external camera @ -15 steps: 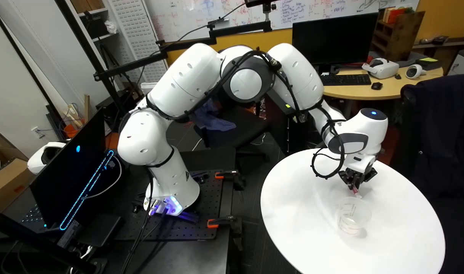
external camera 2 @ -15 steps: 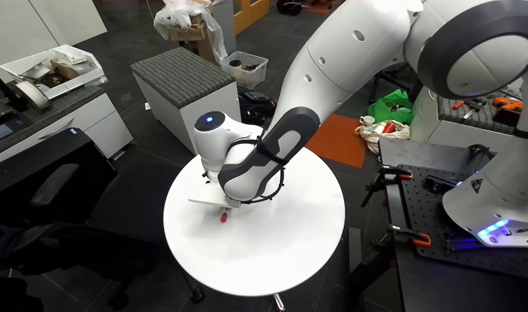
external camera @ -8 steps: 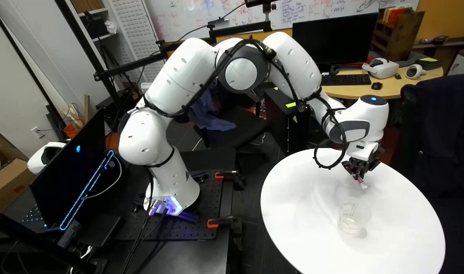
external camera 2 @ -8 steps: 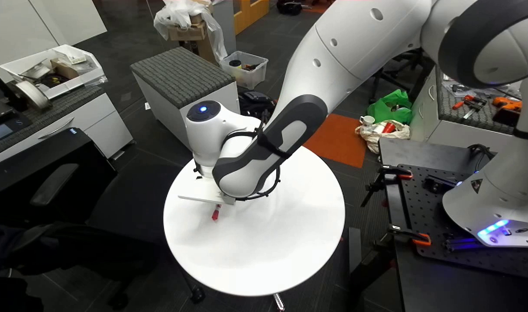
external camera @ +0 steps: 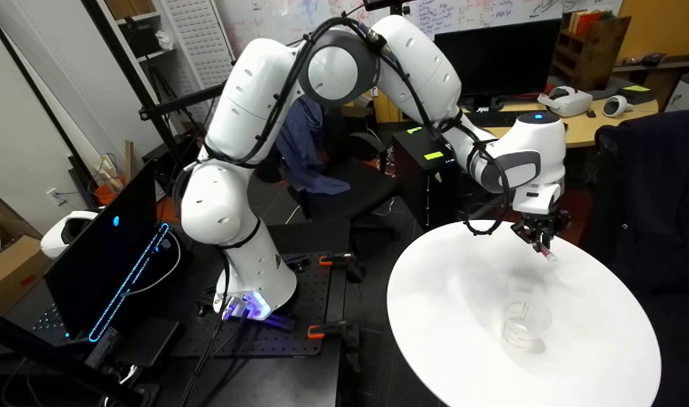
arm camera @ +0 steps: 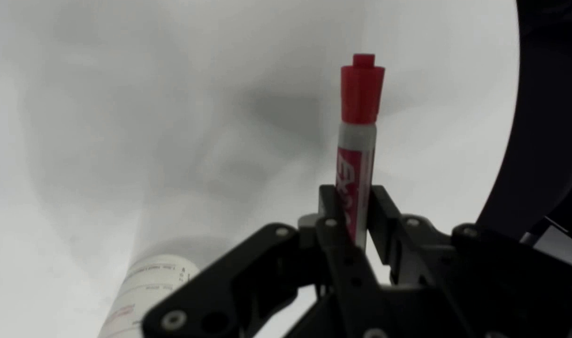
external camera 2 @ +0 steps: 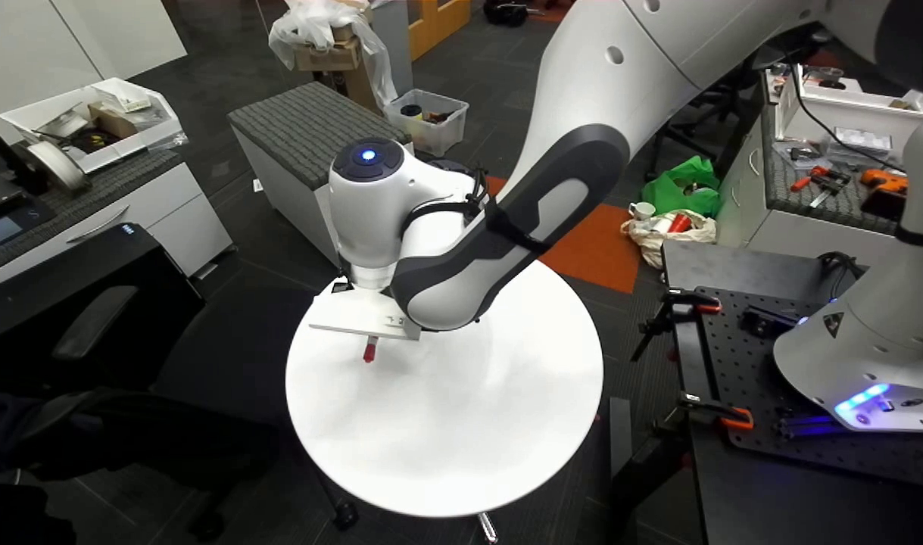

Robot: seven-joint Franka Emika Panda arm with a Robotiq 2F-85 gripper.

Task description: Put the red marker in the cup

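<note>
Red marker (arm camera: 361,98), one, with red cap and labelled barrel: pinched by the barrel between the jaws of the gripper (arm camera: 353,206), tilted, cap end outward, held above the round white table (external camera: 446,339), toward its far side in an exterior view. Cup (external camera: 525,323), one, clear, with printed markings: resting on the same table, nearer than the marker and a little to its left, the two apart.
</note>
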